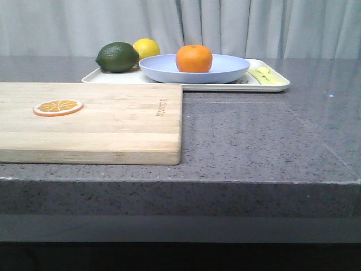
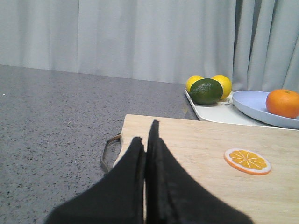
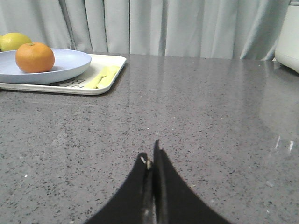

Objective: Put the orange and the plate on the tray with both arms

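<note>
**Plate and orange already on the tray; both grippers pulled back and closed**

I start with the grey stone countertop [image 1: 254,135], which fills most of what I see. On its left sits the wooden cutting board [image 1: 90,121], carrying only a thin orange slice [image 1: 58,106]. Beyond it, at the far edge, lies the cream tray [image 1: 271,84], its long axis running left to right across my front view. The pale-blue plate [image 1: 225,65] rests on the tray, and the orange [image 1: 194,58] sits in the plate. A dark green lime [image 1: 117,57] and a lemon [image 1: 146,48] share the tray's left end; some pale yellow utensil [image 1: 266,74] lies at its right end.

Neither arm shows in the front view. From the wrist cameras, the left gripper [image 2: 145,144] hangs over the board's near corner with fingers pressed together, empty. The right gripper [image 3: 152,161] hovers above bare counter, likewise closed on nothing.

The tray lies ahead of both, to the right of the left gripper and left of the right one. I judge the task complete.
</note>
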Motion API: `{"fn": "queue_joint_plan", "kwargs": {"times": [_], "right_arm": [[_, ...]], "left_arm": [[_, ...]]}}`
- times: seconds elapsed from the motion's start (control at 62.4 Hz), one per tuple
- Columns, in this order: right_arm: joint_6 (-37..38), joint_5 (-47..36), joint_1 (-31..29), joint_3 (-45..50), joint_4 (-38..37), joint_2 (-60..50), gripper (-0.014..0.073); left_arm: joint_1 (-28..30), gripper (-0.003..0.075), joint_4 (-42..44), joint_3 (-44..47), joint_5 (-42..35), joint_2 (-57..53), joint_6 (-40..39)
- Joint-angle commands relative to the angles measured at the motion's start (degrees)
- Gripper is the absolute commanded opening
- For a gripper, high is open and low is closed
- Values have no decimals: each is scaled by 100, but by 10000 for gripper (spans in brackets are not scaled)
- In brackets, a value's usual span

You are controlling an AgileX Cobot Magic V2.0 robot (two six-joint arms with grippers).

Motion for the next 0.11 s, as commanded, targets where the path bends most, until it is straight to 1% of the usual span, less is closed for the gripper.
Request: {"fn": "queue_joint_plan", "kwargs": {"times": [0.0,0.096], "right_arm": [[-6,-429,-43,-134,-33,-112,-68],[-6,-429,-43,-134,-33,-112,-68]], "left_arm": [[-48,-20,0,149,-466,-93,-56],[-48,-20,0,149,-466,-93,-56]]}}
